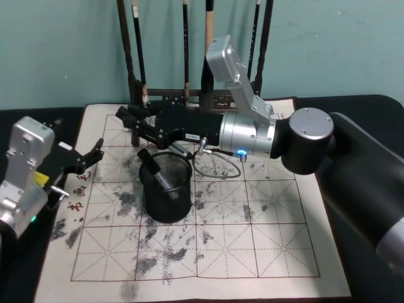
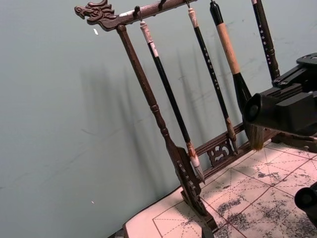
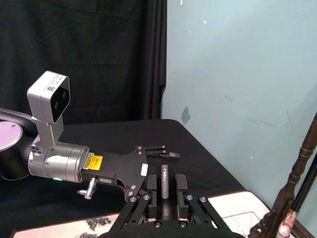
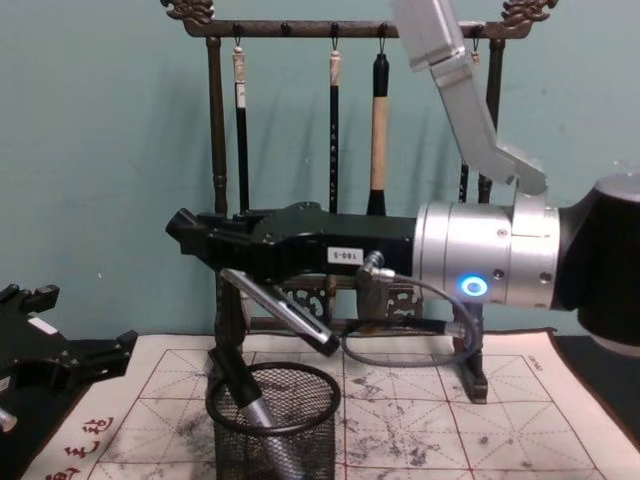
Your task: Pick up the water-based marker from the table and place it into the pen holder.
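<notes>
While the right gripper (image 1: 132,126) hangs with its jaws closed on a marker, another marker (image 1: 156,172) stands tilted inside the pen holder (image 1: 183,208) just below them, its dark top poking over the rim. That holder rests on the table (image 1: 265,252). Off to one side the left gripper (image 1: 95,158) sits low, jaws apart, well clear of the holder
</notes>
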